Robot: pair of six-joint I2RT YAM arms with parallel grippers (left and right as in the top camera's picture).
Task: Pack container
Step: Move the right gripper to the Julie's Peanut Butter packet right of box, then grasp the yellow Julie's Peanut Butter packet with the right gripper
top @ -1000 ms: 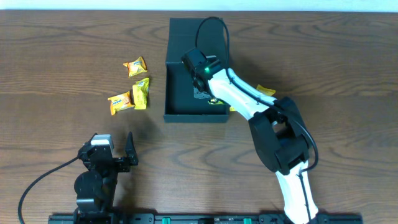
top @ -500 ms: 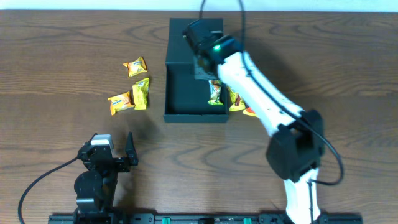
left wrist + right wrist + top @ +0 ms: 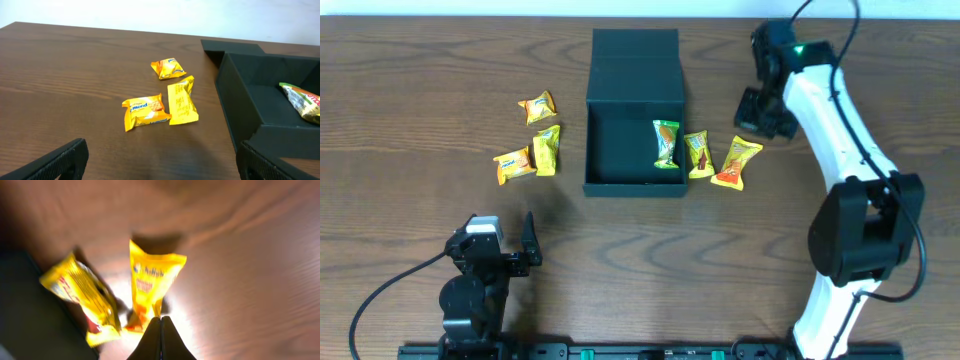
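Note:
The dark container (image 3: 620, 150) stands open at the table's middle, its flap lid lying flat behind it. A green candy packet (image 3: 666, 143) lies inside along the right wall, and the left wrist view also shows this green packet (image 3: 302, 100) in the container (image 3: 235, 115). Two yellow-orange packets (image 3: 699, 154) (image 3: 737, 162) lie just right of the box. My right gripper (image 3: 758, 112) is shut and empty, hovering over the right one of those packets (image 3: 152, 280); the right gripper's (image 3: 161, 321) view is blurred. My left gripper (image 3: 505, 235) rests open near the front edge, its fingers (image 3: 60, 160) wide apart.
Three yellow packets lie left of the box: one at the back (image 3: 537, 106), one upright-lying (image 3: 548, 150) and one beside it (image 3: 514, 165). Cables run along both arms.
My right arm has risen out of the container and swung right, past the box's edge. A green packet now lies in the box. The left arm has not moved.

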